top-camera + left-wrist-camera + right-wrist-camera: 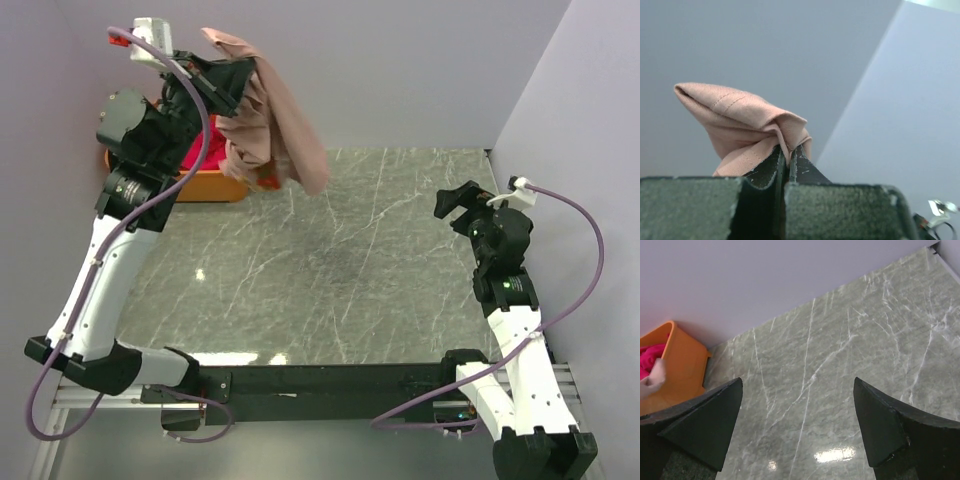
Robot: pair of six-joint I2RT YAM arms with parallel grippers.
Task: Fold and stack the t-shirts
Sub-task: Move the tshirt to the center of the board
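Left gripper (232, 82): raised high, jaws pinched shut on a bunched fold of the pink-tan t-shirt (283, 130). In the wrist view a stitched hem or sleeve edge of the shirt (740, 122) bulges just beyond the fingertips.

Shirt hangs below the claw in a loose, crumpled column. Long axis runs from the pinch down to its free end, which points at the table (350, 270) to the claw's right. Cannot tell whether the free end touches the marble. No print visible.

Handling, judged: light, soft and limp, with no shape of its own. One pinch only carries it. Spreading will likely need a second hold on a seam or corner well apart from this claw.

Below and behind the left claw: orange tub (210, 187) holding a magenta t-shirt (195, 155).

Right gripper (456, 203): jaws wide apart, holding nothing, bare marble beneath it and the tub (677, 362) far to its left.
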